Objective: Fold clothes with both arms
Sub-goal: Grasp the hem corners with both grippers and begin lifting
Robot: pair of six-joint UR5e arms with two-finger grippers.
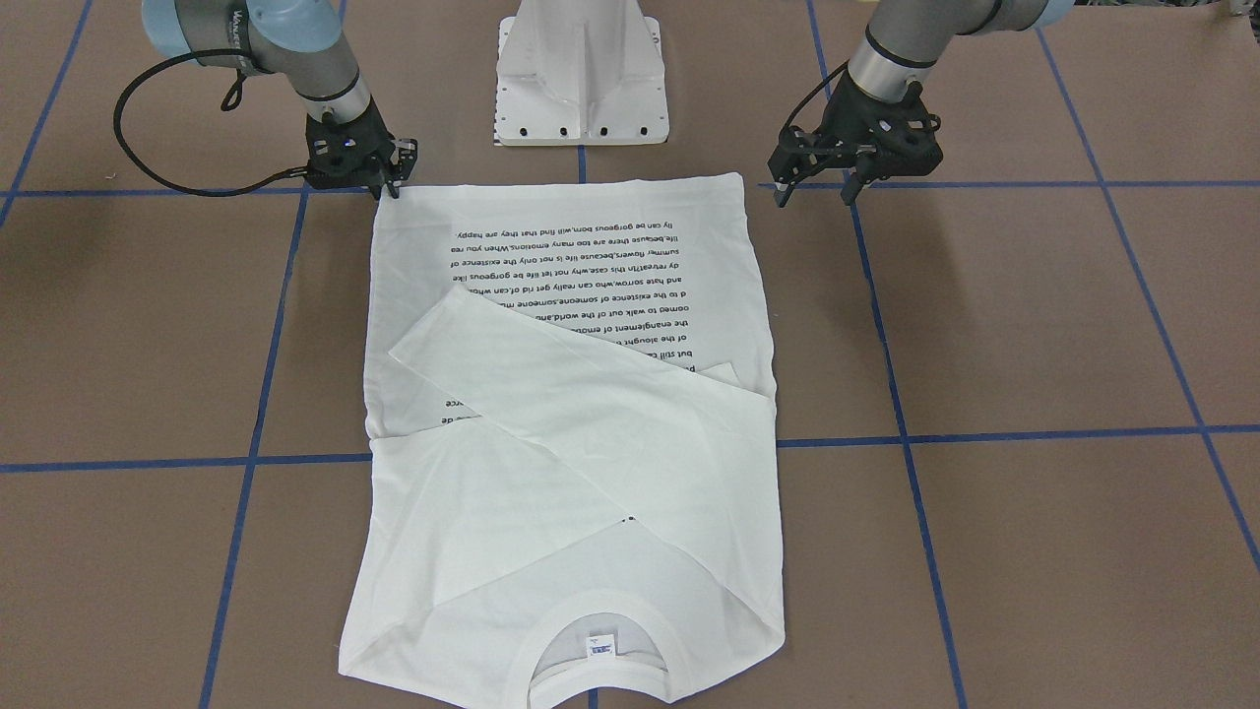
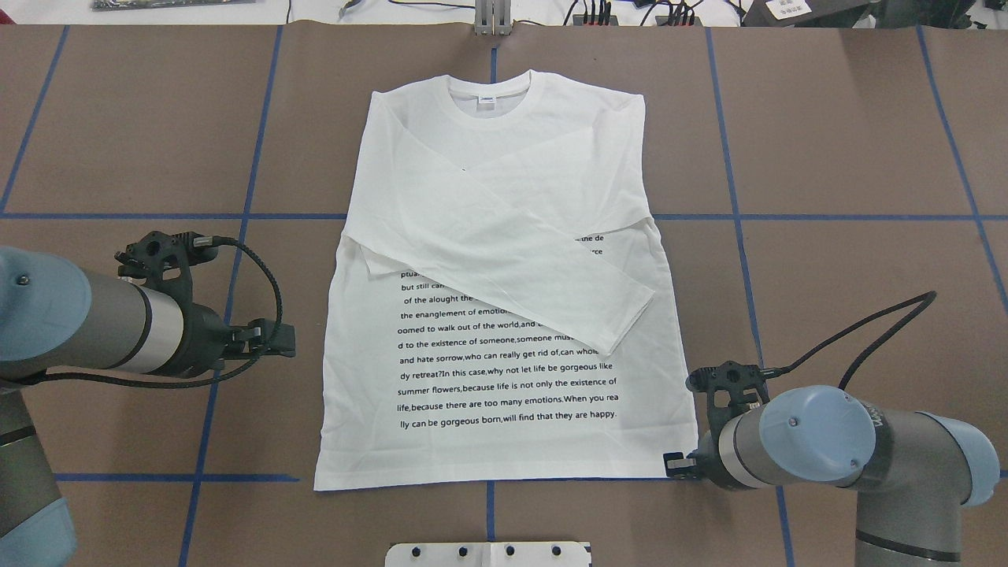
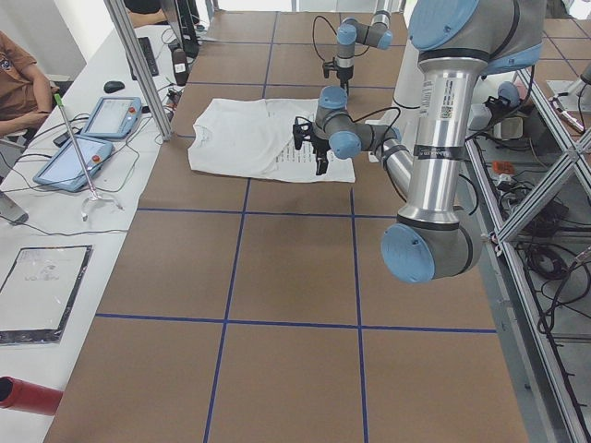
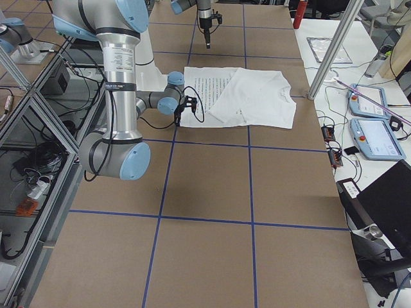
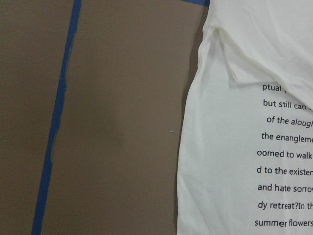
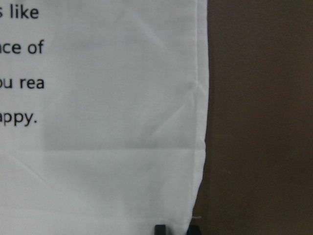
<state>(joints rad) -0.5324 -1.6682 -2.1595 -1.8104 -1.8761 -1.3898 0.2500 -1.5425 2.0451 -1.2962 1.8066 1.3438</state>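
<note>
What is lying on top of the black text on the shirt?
The T-shirt's two folded sleeves cross over it, hiding its upper lines; the lower lines are readable.

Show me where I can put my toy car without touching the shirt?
Bare brown table lies on the robot's left of the shirt, farther out than the left hand. There is more on the right side, beyond the right hand. It is crowded by the shirt's printed end, where both hands are.

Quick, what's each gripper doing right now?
Left gripper: open, empty.
Right gripper: looks closed on a hem corner of the white long-sleeved T-shirt.
</note>
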